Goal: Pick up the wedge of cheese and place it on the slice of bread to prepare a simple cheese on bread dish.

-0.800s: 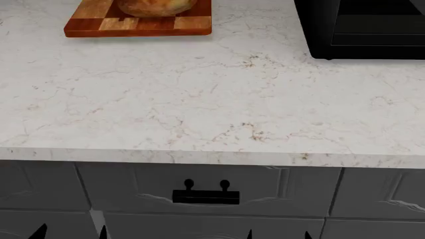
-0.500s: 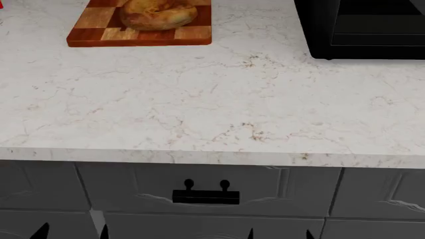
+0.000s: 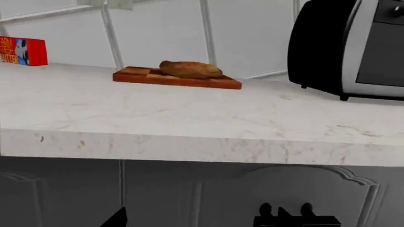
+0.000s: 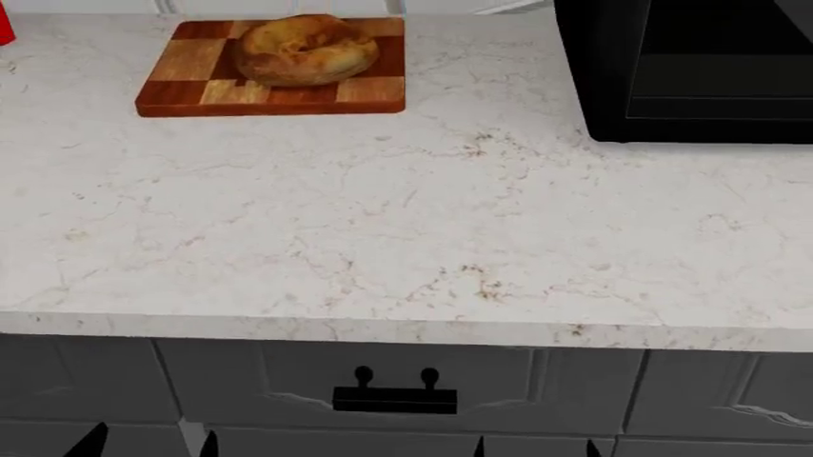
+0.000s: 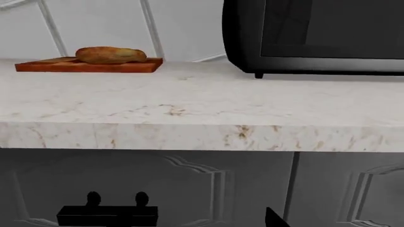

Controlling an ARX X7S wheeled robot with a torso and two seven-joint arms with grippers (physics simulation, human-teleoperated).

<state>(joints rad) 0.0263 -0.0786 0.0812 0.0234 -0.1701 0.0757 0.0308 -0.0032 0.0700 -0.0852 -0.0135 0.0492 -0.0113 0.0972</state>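
The slice of bread (image 4: pixel 305 48), round and golden-brown, lies on a checkered wooden cutting board (image 4: pixel 178 93) at the counter's far left. It also shows in the left wrist view (image 3: pixel 189 69) and the right wrist view (image 5: pixel 110 55). The wedge of cheese is out of view in every frame. My left gripper (image 4: pixel 148 446) and right gripper (image 4: pixel 535 447) hang low in front of the cabinet, below the counter edge. Both are open and empty, with only their dark fingertips showing. Two fingertips show in each wrist view, the left (image 3: pixel 117 218) and the right (image 5: pixel 275 220).
A black microwave (image 4: pixel 686 67) stands at the counter's back right. A red butter box (image 3: pixel 22 51) stands at the far left by the tiled wall. A black drawer handle (image 4: pixel 394 395) sits on the grey cabinet front below the marble counter (image 4: pixel 381 219).
The head view has shifted so the board and bread sit lower in frame and now show whole. The gripper tips stay low at the bottom edge.
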